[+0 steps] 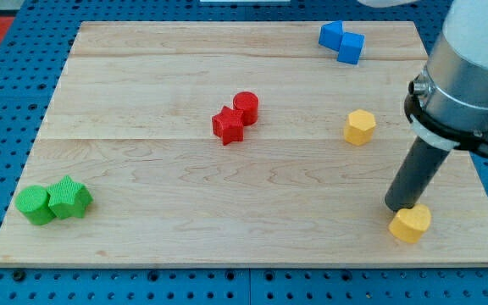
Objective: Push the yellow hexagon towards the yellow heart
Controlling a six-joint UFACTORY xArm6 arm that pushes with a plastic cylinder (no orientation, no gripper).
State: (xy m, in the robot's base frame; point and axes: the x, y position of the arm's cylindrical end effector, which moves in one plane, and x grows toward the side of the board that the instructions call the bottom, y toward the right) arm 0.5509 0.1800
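The yellow hexagon (359,127) lies on the wooden board at the view's right, above the middle. The yellow heart (411,224) lies near the board's bottom right corner. My tip (399,207) stands just above and left of the yellow heart, touching or almost touching it, and well below and right of the yellow hexagon. The dark rod rises from there up to the right into the arm's grey body (471,68).
A red star (227,126) and a red cylinder (246,108) touch near the board's middle. Two blue blocks (341,40) sit together at the top right edge. A green cylinder (35,206) and a green star (69,198) sit together at the bottom left.
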